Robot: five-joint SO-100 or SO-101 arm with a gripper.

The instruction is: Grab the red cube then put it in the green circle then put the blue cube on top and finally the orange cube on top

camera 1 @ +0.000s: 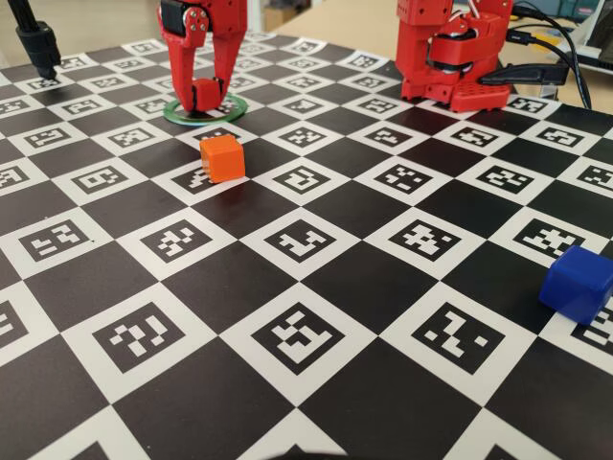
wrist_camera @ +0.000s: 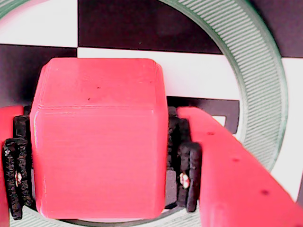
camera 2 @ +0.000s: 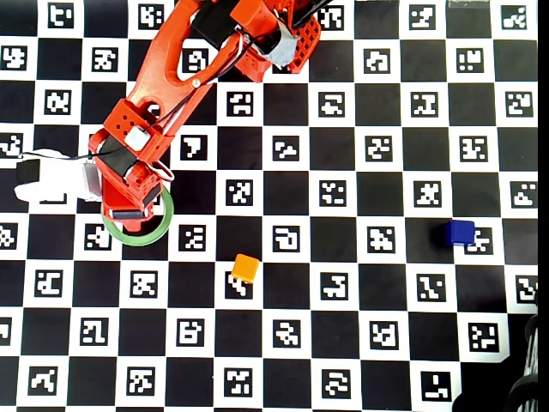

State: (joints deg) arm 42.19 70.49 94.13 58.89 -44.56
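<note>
Tool [wrist_camera: 102, 156] clamped on red cube [wrist_camera: 97, 137], black pads [wrist_camera: 182, 161] pressing both side faces. Cube sits low inside green circle [camera 1: 182, 114], near bench's left edge in overhead view. Orange cube [camera 2: 245, 268] on bench just right of ring, apart. Blue cube [camera 2: 460, 233] well away toward right edge.

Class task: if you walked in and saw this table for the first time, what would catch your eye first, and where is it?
The red arm's tool grips the red cube over the green circle at the board's far left in the fixed view. The orange cube sits alone just in front, and the blue cube lies far off at the right edge.
</note>
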